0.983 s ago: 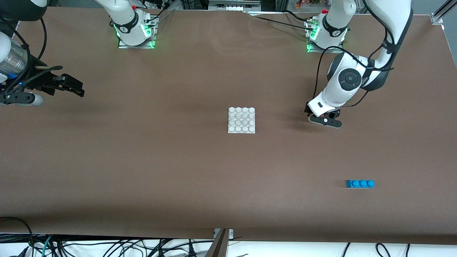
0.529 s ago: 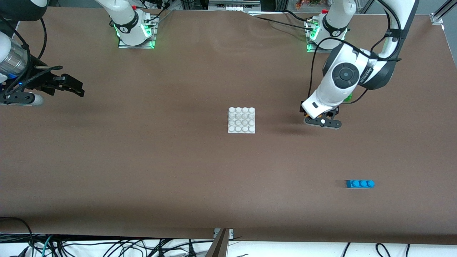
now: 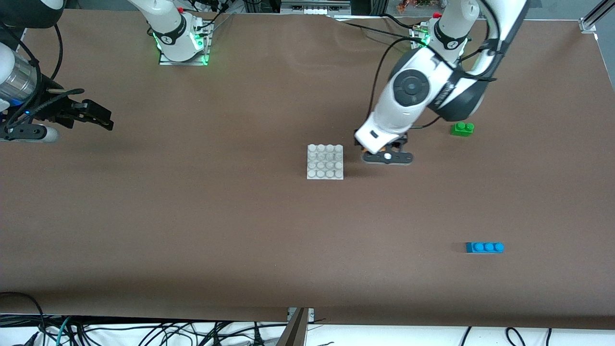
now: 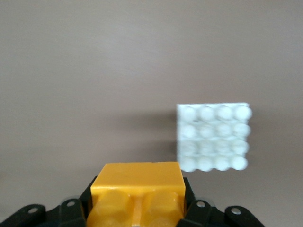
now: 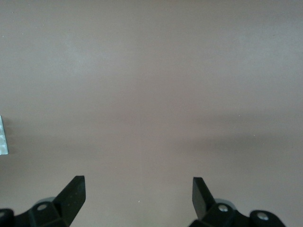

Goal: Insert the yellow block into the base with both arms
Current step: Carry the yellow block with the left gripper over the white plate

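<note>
Over the tabletop [image 3: 192,216] beside the base [image 3: 325,162], the left end effector [image 3: 387,156] hangs; the right end effector [image 3: 98,117] waits. Left wrist view: it grips the yellow block [image 4: 137,191]. Right wrist view: fingers [image 5: 73,194] spread apart.

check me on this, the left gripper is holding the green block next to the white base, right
Not quite. The left gripper holds the yellow block, as the left wrist view shows, beside the base. The green block lies on the table.
</note>
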Action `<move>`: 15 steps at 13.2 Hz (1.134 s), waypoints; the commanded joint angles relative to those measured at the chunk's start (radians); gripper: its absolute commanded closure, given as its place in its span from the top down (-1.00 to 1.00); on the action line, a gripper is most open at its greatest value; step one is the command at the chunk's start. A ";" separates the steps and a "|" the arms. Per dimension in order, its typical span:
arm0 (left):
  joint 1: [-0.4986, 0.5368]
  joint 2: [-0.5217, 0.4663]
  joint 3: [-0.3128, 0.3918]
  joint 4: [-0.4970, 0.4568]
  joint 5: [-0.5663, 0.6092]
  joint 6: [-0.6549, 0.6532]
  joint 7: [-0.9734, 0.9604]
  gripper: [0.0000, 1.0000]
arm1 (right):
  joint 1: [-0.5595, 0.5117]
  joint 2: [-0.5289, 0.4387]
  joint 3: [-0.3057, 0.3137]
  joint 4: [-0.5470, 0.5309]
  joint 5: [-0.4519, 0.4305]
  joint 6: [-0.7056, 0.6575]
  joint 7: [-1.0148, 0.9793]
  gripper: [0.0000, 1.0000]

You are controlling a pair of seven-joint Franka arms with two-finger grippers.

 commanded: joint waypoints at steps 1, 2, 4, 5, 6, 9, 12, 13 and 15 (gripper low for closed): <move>-0.076 0.124 0.007 0.088 0.003 0.028 -0.070 -0.61 | -0.008 0.006 0.008 0.019 -0.006 -0.003 0.007 1.00; -0.079 0.143 0.005 0.076 0.003 0.086 -0.079 -0.61 | -0.008 0.006 0.008 0.019 -0.006 -0.003 0.007 1.00; -0.125 0.194 0.016 0.076 0.017 0.144 -0.131 -0.62 | -0.008 0.006 0.008 0.019 -0.005 -0.003 0.007 1.00; -0.135 0.206 0.017 0.076 0.066 0.157 -0.160 -0.62 | -0.008 0.006 0.007 0.019 -0.005 -0.003 0.007 1.00; -0.143 0.223 0.014 0.076 0.118 0.158 -0.207 -0.62 | -0.008 0.006 0.007 0.017 -0.005 -0.003 0.007 1.00; -0.186 0.285 0.019 0.078 0.196 0.218 -0.336 -0.62 | -0.008 0.006 0.007 0.017 -0.005 -0.005 0.007 1.00; -0.189 0.318 0.018 0.081 0.287 0.235 -0.351 -0.62 | -0.008 0.006 0.008 0.017 -0.005 -0.005 0.007 1.00; -0.191 0.322 0.019 0.081 0.288 0.244 -0.351 -0.62 | -0.008 0.006 0.007 0.017 -0.005 -0.005 0.007 1.00; -0.191 0.325 0.019 0.079 0.288 0.246 -0.349 -0.62 | -0.008 0.006 0.008 0.017 -0.005 -0.005 0.007 1.00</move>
